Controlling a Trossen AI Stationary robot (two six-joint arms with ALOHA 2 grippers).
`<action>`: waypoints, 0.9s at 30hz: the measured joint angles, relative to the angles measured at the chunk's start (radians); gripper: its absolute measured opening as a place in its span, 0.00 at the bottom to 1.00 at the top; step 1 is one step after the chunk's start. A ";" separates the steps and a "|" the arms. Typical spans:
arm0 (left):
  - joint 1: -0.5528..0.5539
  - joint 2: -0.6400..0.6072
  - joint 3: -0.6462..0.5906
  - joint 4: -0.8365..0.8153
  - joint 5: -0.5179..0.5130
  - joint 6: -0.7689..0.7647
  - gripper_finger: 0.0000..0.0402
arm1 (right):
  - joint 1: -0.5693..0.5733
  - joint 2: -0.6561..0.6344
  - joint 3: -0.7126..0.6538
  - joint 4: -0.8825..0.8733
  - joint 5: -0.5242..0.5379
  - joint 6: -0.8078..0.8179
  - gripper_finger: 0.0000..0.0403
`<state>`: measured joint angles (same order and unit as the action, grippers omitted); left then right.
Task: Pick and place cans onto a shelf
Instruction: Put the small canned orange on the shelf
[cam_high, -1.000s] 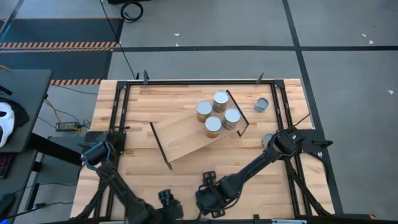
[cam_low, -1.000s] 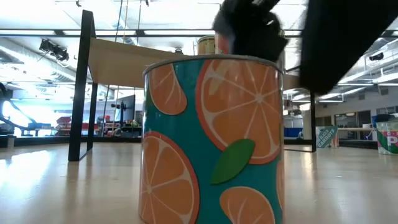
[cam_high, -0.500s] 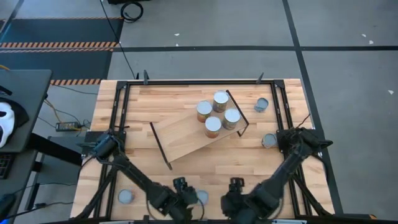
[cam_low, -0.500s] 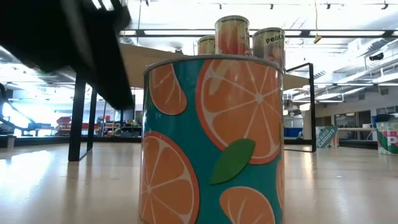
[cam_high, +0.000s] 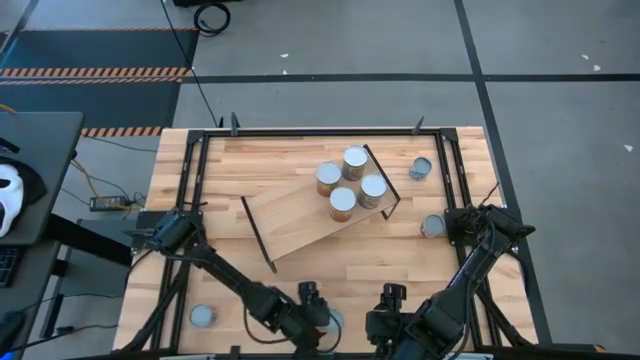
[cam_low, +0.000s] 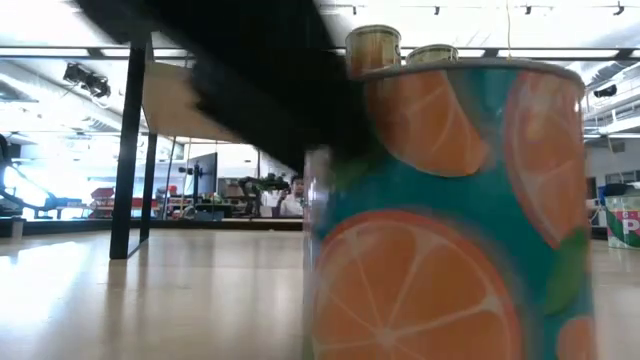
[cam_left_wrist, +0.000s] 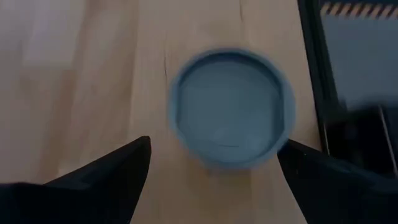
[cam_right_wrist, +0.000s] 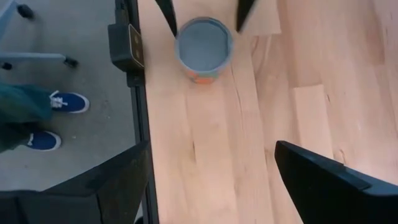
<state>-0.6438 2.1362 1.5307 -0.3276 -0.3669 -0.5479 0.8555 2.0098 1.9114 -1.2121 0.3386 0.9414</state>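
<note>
- Four silver-topped tin cans (cam_high: 350, 182) stand on my light-wood shelf (cam_high: 300, 222).
- My left gripper (cam_left_wrist: 211, 171), fingers apart, hovers over an orange-patterned can (cam_left_wrist: 231, 106) at the wooden desk's (cam_high: 250, 160) near edge.
- My right gripper (cam_right_wrist: 208, 168) waits beside, spread wide.

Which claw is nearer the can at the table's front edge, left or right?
Left. The left claw is open right over that can, fingers either side. The right claw, also open, hangs off to its side.

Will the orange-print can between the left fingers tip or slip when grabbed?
The can stands upright and squat, so tipping seems unlikely. Its rigid-looking wall should take a squeeze from the left gripper, though smooth print may slip.
</note>
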 joint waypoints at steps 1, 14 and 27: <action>0.004 0.005 0.000 0.024 0.002 0.013 0.89 | 0.000 0.000 0.000 0.001 0.000 -0.003 0.87; 0.042 0.069 -0.001 0.205 0.035 0.181 0.89 | -0.018 0.002 -0.123 0.073 -0.067 -0.030 0.87; 0.055 0.102 0.000 0.328 0.026 0.204 0.89 | -0.043 0.002 -0.299 0.214 -0.101 -0.002 0.87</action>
<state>-0.5892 2.2386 1.5308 0.0004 -0.3413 -0.3443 0.8121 2.0113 1.6123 -0.9979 0.2372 0.9398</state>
